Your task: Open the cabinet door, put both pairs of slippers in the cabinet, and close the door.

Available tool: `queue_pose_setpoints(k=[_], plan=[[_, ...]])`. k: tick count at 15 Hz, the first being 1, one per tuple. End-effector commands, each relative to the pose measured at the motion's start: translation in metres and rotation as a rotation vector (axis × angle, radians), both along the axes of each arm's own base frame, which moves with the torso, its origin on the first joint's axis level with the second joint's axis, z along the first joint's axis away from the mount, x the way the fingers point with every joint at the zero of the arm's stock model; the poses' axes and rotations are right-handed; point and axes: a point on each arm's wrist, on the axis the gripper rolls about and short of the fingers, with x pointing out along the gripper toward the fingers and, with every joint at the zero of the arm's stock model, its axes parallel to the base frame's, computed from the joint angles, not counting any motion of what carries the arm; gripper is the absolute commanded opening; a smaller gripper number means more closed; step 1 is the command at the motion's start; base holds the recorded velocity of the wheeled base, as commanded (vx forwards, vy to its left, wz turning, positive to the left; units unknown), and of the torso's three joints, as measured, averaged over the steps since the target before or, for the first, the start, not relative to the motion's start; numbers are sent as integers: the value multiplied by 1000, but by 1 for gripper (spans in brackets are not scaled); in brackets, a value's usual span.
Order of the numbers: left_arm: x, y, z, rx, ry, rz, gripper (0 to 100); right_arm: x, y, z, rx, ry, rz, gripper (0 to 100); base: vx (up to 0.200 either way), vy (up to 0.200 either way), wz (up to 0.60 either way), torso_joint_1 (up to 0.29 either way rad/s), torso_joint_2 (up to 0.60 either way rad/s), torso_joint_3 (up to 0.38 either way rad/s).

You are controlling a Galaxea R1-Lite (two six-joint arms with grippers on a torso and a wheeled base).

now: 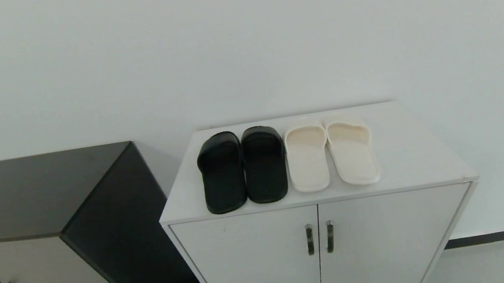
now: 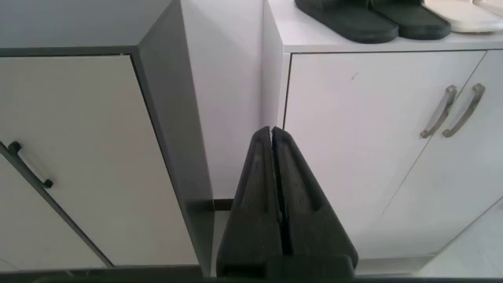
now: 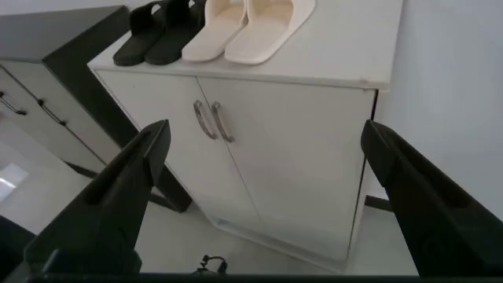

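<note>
Closest to you in the head view, at the lower centre of the frame, the white cabinet (image 1: 413, 152) has both doors (image 1: 250, 261) shut, their handles (image 1: 309, 239) side by side at the seam. On its top, mid-frame, the black slippers (image 1: 225, 178) sit just left of the cream slippers (image 1: 307, 160). At frame left stands a dark-topped cabinet (image 1: 40, 193). From the left wrist, you see the left gripper (image 2: 273, 196) with fingers pressed together, holding nothing, before the gap between the two cabinets. From the right wrist, the right gripper (image 3: 265, 134) has its fingers spread wide, empty, facing the closed doors.
</note>
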Motion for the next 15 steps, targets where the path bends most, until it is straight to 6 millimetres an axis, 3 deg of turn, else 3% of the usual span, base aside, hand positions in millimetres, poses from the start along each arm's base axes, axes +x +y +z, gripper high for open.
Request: queue_pose_setpoints(k=[1, 2, 3, 9, 11, 15], plan=[[0, 0, 0, 2, 1, -1, 0, 85, 15, 10, 44, 189, 98, 100, 0, 0, 0, 0, 0, 0], [0, 0, 0, 2, 1, 1, 0, 93, 19, 11, 52, 186, 91, 100, 0, 0, 0, 0, 0, 0], [0, 0, 0, 0, 1, 1, 0, 117, 41, 16, 61, 172, 63, 100, 0, 0, 0, 0, 0, 0], [0, 0, 0, 0, 1, 1, 0, 163, 134, 47, 23, 130, -38, 100, 0, 0, 0, 0, 0, 0], [0, 0, 0, 0, 1, 1, 0, 174, 149, 51, 12, 119, -67, 100, 0, 0, 0, 0, 0, 0], [0, 0, 0, 0, 1, 1, 0, 215, 190, 52, -25, 111, -199, 100, 0, 0, 0, 0, 0, 0]])
